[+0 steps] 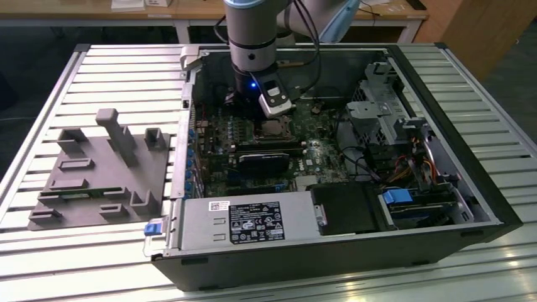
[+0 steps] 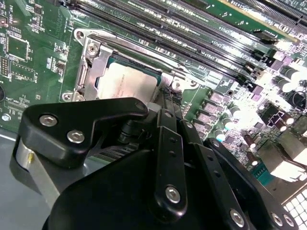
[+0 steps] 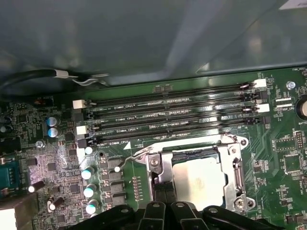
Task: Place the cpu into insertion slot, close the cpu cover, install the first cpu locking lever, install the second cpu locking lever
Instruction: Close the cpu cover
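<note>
Jaws together at cpu cover (image 3: 230,168) edge, cpu (image 3: 199,179) beneath its window.

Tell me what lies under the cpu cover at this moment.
Through the window of the cpu cover, the pale top of the cpu shows beneath it. The frame hides the cpu's edges, the chip hides everything below itself, and the gripper covers one side of the frame.

Little legible txt: tiny silkscreen on mobo (image 3: 280,160), stickers (image 1: 256,221) on PSU (image 1: 197,231).
</note>
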